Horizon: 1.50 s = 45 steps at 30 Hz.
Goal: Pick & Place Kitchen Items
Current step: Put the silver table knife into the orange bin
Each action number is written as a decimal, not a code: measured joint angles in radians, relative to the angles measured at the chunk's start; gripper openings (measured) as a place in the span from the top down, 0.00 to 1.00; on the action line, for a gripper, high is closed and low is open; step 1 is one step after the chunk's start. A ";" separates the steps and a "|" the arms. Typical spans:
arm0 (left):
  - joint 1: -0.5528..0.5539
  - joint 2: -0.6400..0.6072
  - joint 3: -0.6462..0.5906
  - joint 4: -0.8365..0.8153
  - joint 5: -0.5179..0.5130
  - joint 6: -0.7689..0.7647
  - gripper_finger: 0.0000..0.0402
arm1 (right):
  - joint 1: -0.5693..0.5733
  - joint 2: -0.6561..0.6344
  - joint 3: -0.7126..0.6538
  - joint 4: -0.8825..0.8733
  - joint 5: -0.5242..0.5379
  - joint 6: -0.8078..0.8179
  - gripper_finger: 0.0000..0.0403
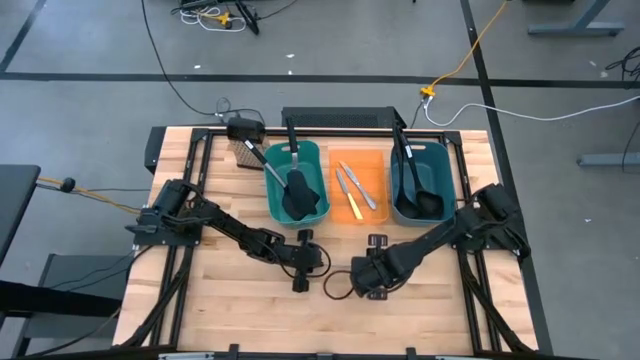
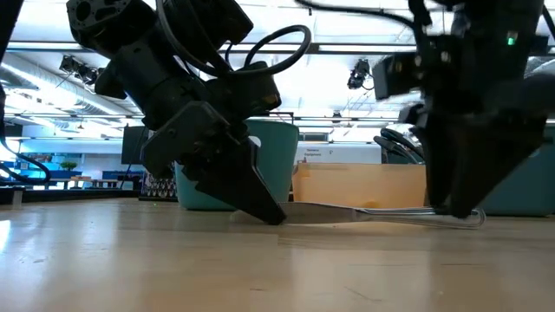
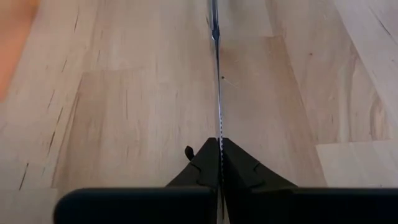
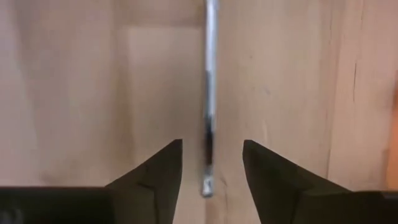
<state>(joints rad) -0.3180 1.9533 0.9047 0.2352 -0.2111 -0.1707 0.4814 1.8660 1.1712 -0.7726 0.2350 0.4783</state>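
A small silver knife [image 2: 373,211] stretches low over the wooden table between my two grippers. My left gripper [image 3: 219,146] is shut on one end of it, low at the table's middle [image 1: 312,262]. My right gripper [image 4: 211,155] stands open over the knife's other end [image 4: 206,183], pointing steeply down, a finger on either side and clear of it. In the low view that end [image 2: 473,222] lies close to the tabletop under the right gripper [image 2: 455,208]; whether it rests there I cannot tell. My left gripper pinches the knife's thin blade [image 3: 218,127] between its two fingers, flat sides against the pads and the toothed edge up. The fingers slant down from the table's left and lie along the knife, which runs on away from them toward the right gripper.
Three bins stand side by side at the far middle: a teal bin [image 1: 318,165] with black spatulas, an orange bin [image 1: 378,165] with knives, and a teal bin [image 1: 442,165] with black ladles. Bare wood lies near the front edge.
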 joint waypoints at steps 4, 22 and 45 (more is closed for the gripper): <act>0.000 0.000 0.000 0.000 0.000 0.007 0.99 | -0.017 -0.001 -0.055 0.048 -0.041 0.003 0.60; 0.000 0.001 0.000 0.006 0.011 0.017 0.98 | -0.022 -0.006 -0.088 0.123 -0.060 -0.022 0.93; -0.165 -0.471 -0.097 -0.286 -0.141 0.051 0.85 | 0.061 -0.125 -0.093 0.116 -0.011 0.058 0.93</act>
<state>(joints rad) -0.4832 1.4826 0.8073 -0.0509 -0.3523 -0.1199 0.5423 1.7408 1.0782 -0.6563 0.2238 0.5358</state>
